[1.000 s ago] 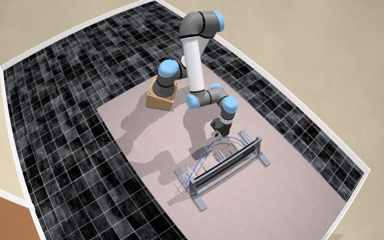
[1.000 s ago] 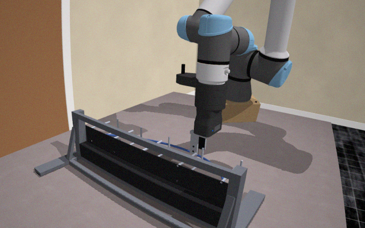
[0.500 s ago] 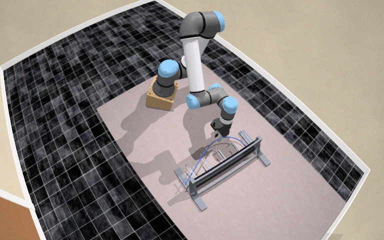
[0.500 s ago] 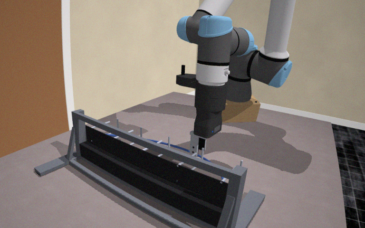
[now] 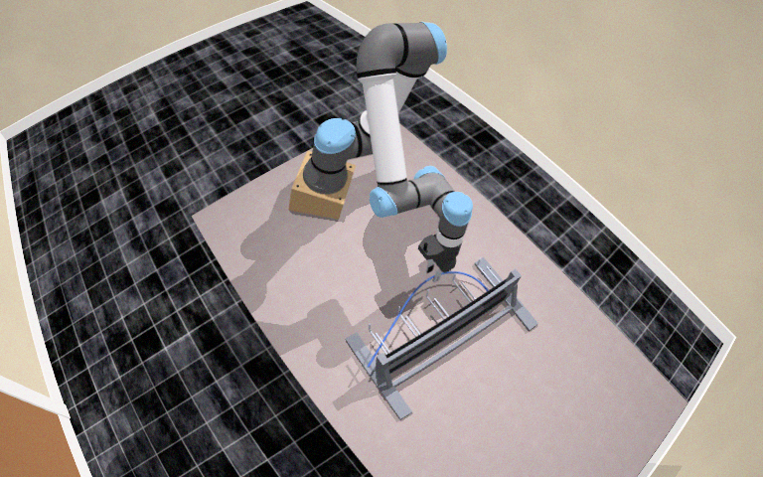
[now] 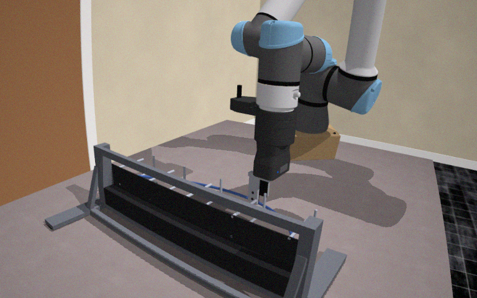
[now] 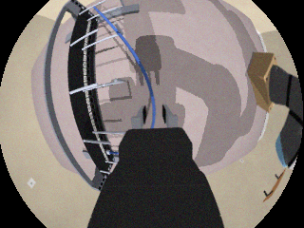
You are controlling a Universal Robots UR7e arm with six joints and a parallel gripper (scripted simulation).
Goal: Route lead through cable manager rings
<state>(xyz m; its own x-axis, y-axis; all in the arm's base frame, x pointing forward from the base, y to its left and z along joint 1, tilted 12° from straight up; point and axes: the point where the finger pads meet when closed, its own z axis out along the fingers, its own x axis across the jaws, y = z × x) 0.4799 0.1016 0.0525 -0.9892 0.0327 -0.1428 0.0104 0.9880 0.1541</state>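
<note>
Your pincer point(image 5: 433, 271) point(image 6: 259, 195) point(image 7: 154, 110) stands apart around the lead point(image 5: 413, 292) point(image 6: 225, 190) point(image 7: 147, 83), which bows before the rack point(image 5: 448, 319) point(image 6: 204, 190) point(image 7: 48, 90). You can't confirm any ring threaded; seating and withdrawal apparently remain.

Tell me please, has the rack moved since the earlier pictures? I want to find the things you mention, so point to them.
No. The rack point(image 5: 383, 372) point(image 6: 311, 242) point(image 7: 47, 90) shows no visible shift in any direction: in the top view, its feet keep their places against the table point(image 5: 506, 394) point(image 6: 35, 238) point(image 7: 228, 152) edges.
</note>
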